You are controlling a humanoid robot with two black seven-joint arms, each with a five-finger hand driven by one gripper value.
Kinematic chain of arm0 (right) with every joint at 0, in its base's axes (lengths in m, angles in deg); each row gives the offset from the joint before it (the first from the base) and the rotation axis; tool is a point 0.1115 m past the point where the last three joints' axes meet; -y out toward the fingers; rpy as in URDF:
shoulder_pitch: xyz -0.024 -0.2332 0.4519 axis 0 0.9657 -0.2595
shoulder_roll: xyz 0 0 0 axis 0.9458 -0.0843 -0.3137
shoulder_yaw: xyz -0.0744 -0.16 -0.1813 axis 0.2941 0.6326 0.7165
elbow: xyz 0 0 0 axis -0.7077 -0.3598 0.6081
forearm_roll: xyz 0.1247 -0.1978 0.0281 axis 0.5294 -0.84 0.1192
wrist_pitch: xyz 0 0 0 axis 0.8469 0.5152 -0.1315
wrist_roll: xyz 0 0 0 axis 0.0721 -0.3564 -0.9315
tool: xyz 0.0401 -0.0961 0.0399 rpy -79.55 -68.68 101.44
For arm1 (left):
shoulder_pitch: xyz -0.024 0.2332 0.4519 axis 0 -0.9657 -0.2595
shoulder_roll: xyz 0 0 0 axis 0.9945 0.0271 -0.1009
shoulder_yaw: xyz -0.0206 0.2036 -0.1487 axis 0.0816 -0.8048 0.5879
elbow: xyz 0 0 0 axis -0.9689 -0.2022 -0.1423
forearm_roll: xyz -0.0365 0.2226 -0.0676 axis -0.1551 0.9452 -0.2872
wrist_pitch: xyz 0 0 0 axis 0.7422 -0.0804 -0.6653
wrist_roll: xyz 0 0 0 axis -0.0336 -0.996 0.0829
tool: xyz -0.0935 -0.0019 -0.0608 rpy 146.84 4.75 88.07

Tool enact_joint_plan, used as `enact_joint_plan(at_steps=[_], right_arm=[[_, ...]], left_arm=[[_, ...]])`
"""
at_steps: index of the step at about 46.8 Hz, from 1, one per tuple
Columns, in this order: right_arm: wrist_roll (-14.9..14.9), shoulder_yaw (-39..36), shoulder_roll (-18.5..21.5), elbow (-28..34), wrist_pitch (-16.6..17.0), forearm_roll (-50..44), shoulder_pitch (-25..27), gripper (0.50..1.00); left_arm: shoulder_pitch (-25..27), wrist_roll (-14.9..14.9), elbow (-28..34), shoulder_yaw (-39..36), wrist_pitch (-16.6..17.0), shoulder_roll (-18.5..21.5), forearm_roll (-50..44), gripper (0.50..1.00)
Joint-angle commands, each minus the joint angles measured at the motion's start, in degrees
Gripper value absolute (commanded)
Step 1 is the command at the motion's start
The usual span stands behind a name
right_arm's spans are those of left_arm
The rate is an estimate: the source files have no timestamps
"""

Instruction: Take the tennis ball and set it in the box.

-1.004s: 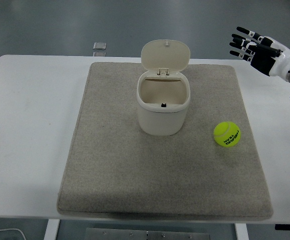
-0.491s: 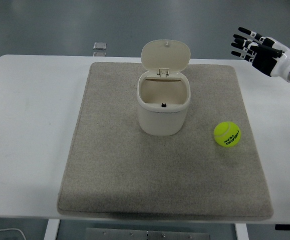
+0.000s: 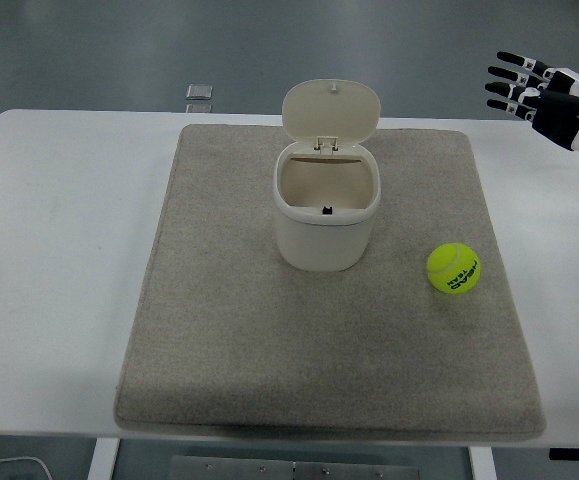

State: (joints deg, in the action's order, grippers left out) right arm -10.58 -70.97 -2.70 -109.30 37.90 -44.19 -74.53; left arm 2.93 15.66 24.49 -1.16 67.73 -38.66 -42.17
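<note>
Since a second ago, the robot's black-and-white five-fingered right hand has drawn back toward the upper right corner of the head view, fingers spread wide and holding nothing. It now sits farther from the yellow-green felt tennis ball, which rests unmoved on the grey fabric mat, near the right of the cream plastic box with its hinged lid raised. Judging by this, no reach has begun and the pick is still entirely ahead.
</note>
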Motion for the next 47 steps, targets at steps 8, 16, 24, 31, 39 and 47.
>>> enact_joint_plan(at_steps=[8, 16, 24, 31, 39, 47], right_arm=[[-2.54, -0.05, -1.85, -0.56, 4.90, -7.23, 0.03, 0.905], [-4.74, -0.05, -3.00, -0.74, 9.64, -13.56, -0.06, 0.905], [-8.34, 0.04, -5.28, -3.02, 10.20, -19.18, 0.20, 0.905], [-12.47, 0.22, -7.83, -7.33, 10.20, -25.16, 1.25, 0.905], [-18.01, 0.22, -11.43, -14.00, 10.20, -34.03, 3.98, 0.903], [-21.27, 0.30, -13.98, -18.67, 10.20, -40.45, 6.00, 0.903]], left_arm=[[-0.01, 0.01, 0.00, -0.06, 0.04, 0.00, 0.00, 0.992], [-0.01, 0.01, 0.00, 0.03, -0.05, 0.00, 0.00, 0.992], [-0.01, 0.01, 0.00, 0.03, 0.03, 0.00, 0.00, 0.992], [-0.01, 0.01, 0.00, -0.06, 0.03, 0.00, 0.00, 0.992], [-0.01, 0.01, 0.00, 0.03, -0.05, 0.00, 0.00, 0.992], [-0.01, 0.01, 0.00, 0.03, 0.04, 0.00, 0.00, 0.992]])
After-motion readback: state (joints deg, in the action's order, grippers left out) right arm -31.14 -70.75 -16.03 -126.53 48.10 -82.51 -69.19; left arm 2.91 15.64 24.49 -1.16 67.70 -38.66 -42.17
